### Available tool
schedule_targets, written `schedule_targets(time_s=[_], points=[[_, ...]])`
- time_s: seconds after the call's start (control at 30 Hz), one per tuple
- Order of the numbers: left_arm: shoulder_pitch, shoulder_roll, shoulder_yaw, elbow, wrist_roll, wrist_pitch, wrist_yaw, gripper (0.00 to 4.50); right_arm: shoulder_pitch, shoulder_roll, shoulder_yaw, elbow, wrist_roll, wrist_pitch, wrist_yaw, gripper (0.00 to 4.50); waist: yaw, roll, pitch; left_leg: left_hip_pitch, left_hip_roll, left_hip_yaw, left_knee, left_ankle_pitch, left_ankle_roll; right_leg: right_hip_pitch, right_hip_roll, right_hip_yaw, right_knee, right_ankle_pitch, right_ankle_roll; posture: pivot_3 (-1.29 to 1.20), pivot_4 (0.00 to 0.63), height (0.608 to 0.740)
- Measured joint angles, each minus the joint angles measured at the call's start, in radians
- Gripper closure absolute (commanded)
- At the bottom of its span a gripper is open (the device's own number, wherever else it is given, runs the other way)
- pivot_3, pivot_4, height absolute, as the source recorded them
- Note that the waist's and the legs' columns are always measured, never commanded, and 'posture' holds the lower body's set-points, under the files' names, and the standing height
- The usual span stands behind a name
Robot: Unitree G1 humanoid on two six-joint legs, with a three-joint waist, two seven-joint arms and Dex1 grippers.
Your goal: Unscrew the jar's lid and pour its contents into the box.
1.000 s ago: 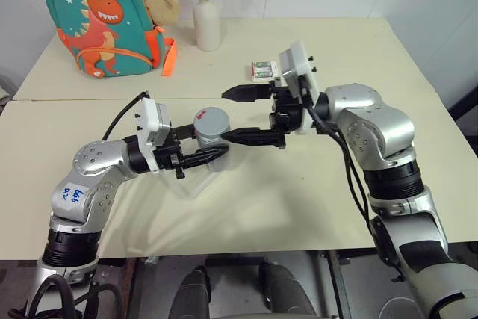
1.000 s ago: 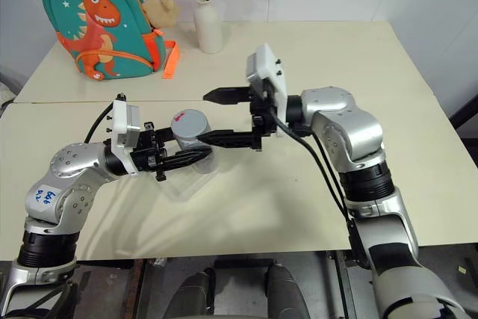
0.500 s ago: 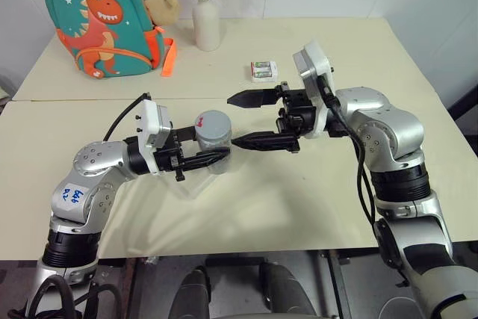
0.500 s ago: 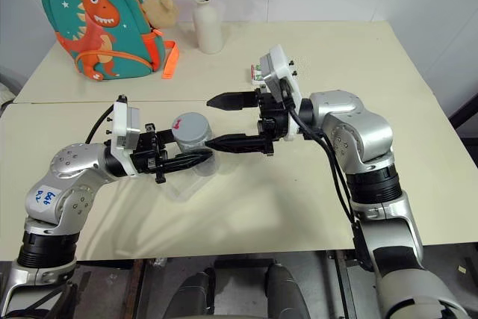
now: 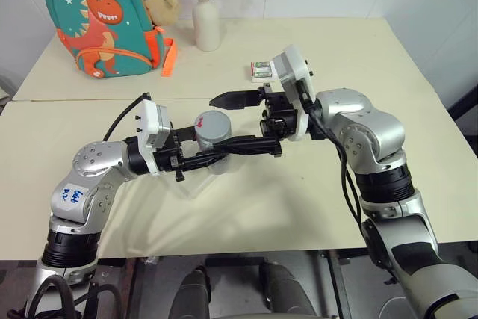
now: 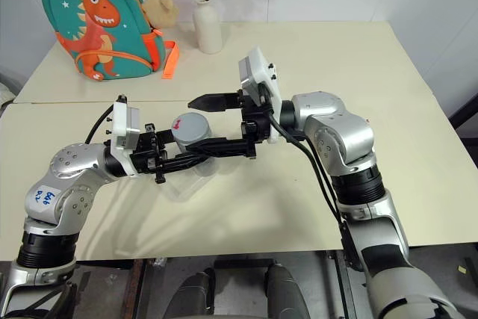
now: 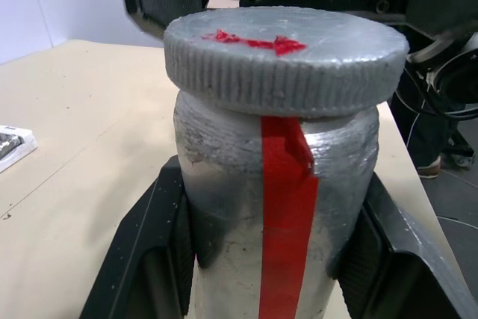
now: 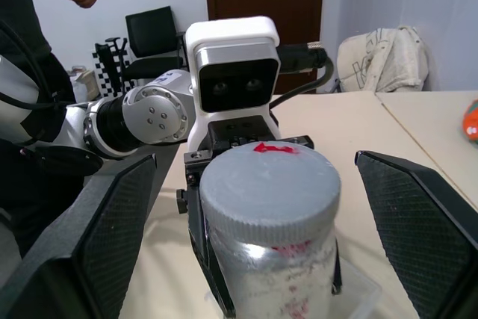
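Two end effectors are set around the jar (image 5: 211,131) above the bench (image 5: 314,192): the left end effector (image 5: 216,153) is clamped on its body, steadying it over the box (image 5: 196,181), while the right end effector (image 5: 224,121) is spread wide beside the lid (image 7: 284,54), apparently for unscrewing.

Two cream tabletops (image 5: 299,199) stand pushed together, a seam running between them under the grippers. On the far tabletop, well beyond the left gripper (image 5: 213,156), a teal backpack (image 5: 101,20) printed with an orange dinosaur stands upright, with a small tan plush toy (image 5: 162,7) against its side. A white vase (image 5: 207,24) holding dark sprigs stands just beside the plush toy. A small green-and-white pack (image 5: 261,70) lies flat just beyond the right gripper (image 5: 228,121). On the near tabletop, a shallow clear box (image 5: 196,181) rests directly under the left gripper, its edges hard to make out.
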Motion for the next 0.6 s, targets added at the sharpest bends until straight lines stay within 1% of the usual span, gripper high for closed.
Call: schedule_targets(time_s=[0.37,0.47,0.6], points=[[0.000,0.000,0.000,-0.003,0.000,0.001,0.004,2.50,-0.003,0.024,0.022,0.026,-0.030,-0.019,0.004,0.01,0.000,0.000,0.000,0.000,0.000,0.000,0.000,0.000,0.000,0.000,0.000,0.000,0.000,0.000,0.000,0.00,0.150,0.740],[0.000,0.000,0.000,-0.004,0.000,0.001,0.006,2.50,-0.010,0.025,0.022,0.039,-0.032,-0.021,0.006,0.53,0.000,0.000,0.000,0.000,0.000,0.000,0.000,0.000,0.000,0.000,0.000,0.000,0.000,0.000,0.000,0.00,0.150,0.740],[0.003,-0.001,0.000,-0.006,-0.003,0.001,0.008,2.50,-0.020,0.029,0.022,0.047,-0.032,-0.021,0.005,1.89,0.000,0.000,0.000,0.000,0.000,0.000,0.000,0.000,0.000,0.000,0.000,0.000,0.000,0.000,0.000,0.00,0.150,0.740]])
